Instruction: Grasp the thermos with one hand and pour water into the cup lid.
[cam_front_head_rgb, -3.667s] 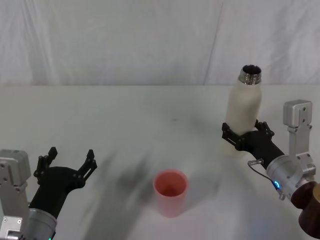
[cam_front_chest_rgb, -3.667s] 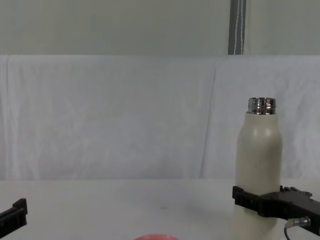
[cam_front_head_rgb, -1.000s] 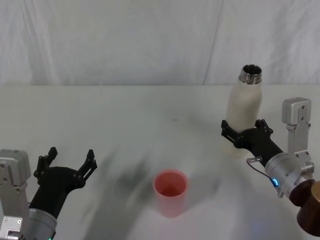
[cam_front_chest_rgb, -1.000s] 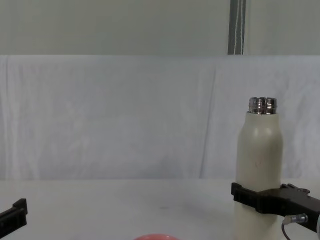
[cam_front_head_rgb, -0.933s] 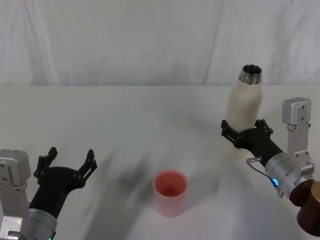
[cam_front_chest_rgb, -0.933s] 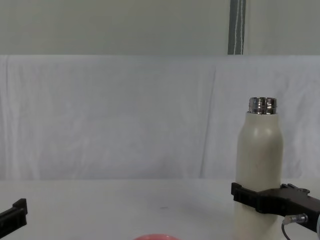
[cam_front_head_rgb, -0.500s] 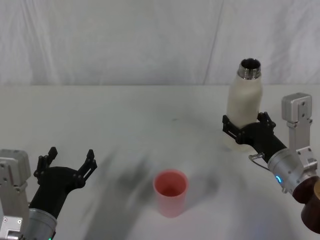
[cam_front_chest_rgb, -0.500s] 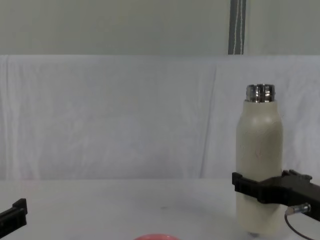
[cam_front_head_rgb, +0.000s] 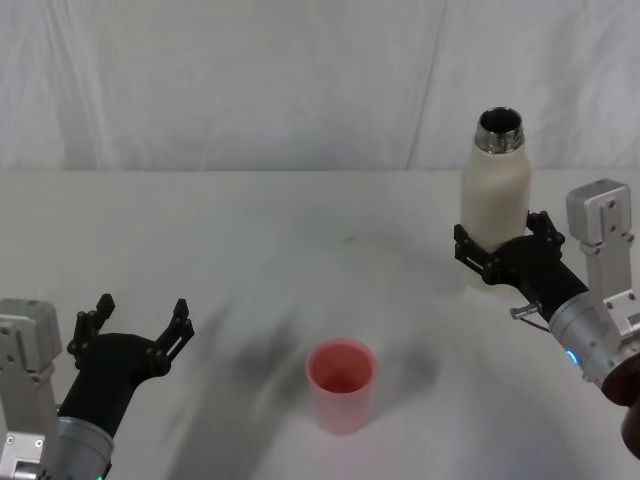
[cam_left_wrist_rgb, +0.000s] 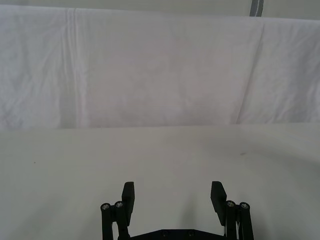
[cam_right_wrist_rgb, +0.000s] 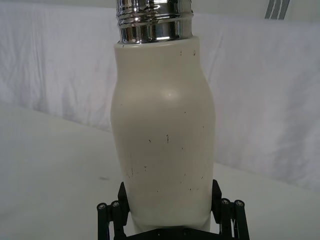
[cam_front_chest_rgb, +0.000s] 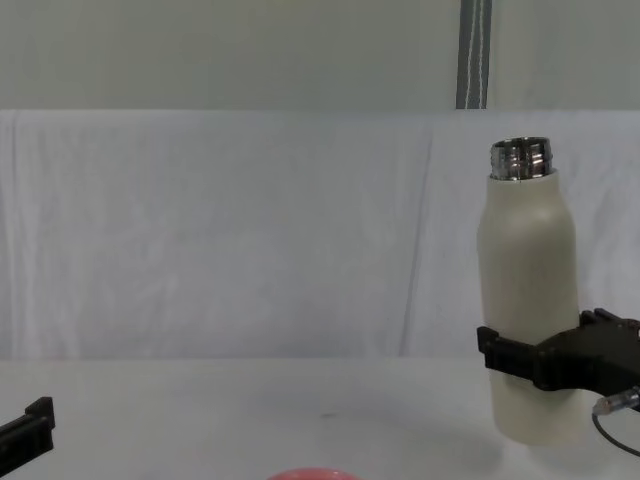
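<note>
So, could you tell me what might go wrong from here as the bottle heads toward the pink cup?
1. The right end effector grips the bottle low on its body, so the tall part above could swing or slip when tilted.
2. The bottle's neck is open; an early tilt would spill onto the table.
3. The pink cup is small and unheld, so a stream could miss it.

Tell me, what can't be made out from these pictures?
- Whether the thermos holds water: its matte wall hides the inside, and its steel mouth looks dark in the head view.
- Most of the cup lid: the chest view's bottom edge cuts it off.
- The right gripper fingers' contact: the bottle hides it.
</note>
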